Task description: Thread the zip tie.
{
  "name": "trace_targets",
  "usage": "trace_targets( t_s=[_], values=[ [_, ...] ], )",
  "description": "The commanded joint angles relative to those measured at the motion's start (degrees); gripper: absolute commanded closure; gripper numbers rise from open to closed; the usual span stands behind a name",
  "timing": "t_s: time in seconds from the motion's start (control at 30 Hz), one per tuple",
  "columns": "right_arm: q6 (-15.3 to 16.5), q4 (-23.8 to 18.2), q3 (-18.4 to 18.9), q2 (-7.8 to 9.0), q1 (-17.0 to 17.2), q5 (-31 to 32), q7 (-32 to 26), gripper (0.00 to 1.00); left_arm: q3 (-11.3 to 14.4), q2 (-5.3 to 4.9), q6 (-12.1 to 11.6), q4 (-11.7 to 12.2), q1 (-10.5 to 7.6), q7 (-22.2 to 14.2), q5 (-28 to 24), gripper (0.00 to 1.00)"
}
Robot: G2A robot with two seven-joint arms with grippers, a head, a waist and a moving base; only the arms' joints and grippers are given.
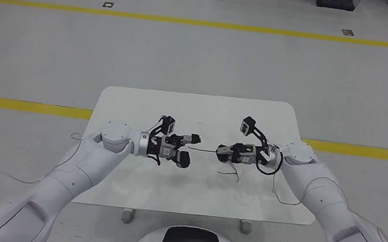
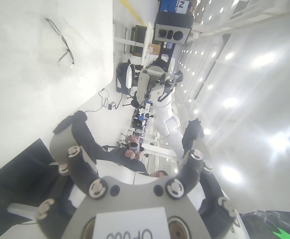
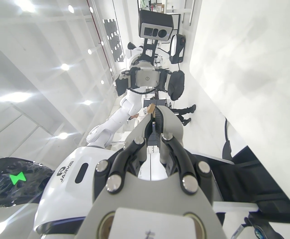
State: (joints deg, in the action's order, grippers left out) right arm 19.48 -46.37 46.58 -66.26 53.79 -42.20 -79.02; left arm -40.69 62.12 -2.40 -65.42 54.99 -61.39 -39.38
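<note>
A thin black zip tie [image 1: 207, 151] stretches level above the white table [image 1: 180, 112], sticking out of my right gripper [image 1: 221, 151] towards the left one. My right gripper [image 3: 156, 111] is shut, its fingers pressed together on the tie's end. Facing it, my left gripper [image 1: 189, 149] is open, its jaws spread on either side of the tie's free tip. In the left wrist view the left gripper [image 2: 133, 123] has its two black fingers [image 2: 74, 122] wide apart with nothing between them. The right gripper [image 2: 170, 79] shows farther off there.
More loose black zip ties [image 1: 233, 172] lie on the table just below the right gripper, and appear again as loose zip ties [image 2: 61, 40] in the left wrist view. The table's front edge [image 1: 191, 213] is close to both forearms.
</note>
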Motion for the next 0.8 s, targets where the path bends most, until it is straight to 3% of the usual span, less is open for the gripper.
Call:
trace_targets(
  t_s=[0.0, 0.17, 0.27, 0.77],
  values=[
    [0.0, -1.1, 1.5, 0.32, 1.1, 0.2, -0.6, 1.0, 1.2, 0.61, 0.7, -0.8, -0.67, 0.5, 0.3, 0.0],
    [0.0, -4.0, 4.5, 1.0, 3.5, 1.4, -0.6, 1.0, 4.3, 2.55, 2.6, -0.9, -2.25, 3.1, -0.4, 0.0],
    [0.0, -6.1, 6.2, 1.5, 5.0, 1.6, -0.6, 1.0, 5.2, 3.49, 2.0, -0.2, -2.81, 4.9, -1.1, 0.0],
    [-1.2, -9.2, 7.2, 1.59, 6.5, 3.2, 3.2, 1.0, 4.4, 3.29, 2.2, -1.5, -1.37, 4.1, -1.6, 0.0]
  ],
)
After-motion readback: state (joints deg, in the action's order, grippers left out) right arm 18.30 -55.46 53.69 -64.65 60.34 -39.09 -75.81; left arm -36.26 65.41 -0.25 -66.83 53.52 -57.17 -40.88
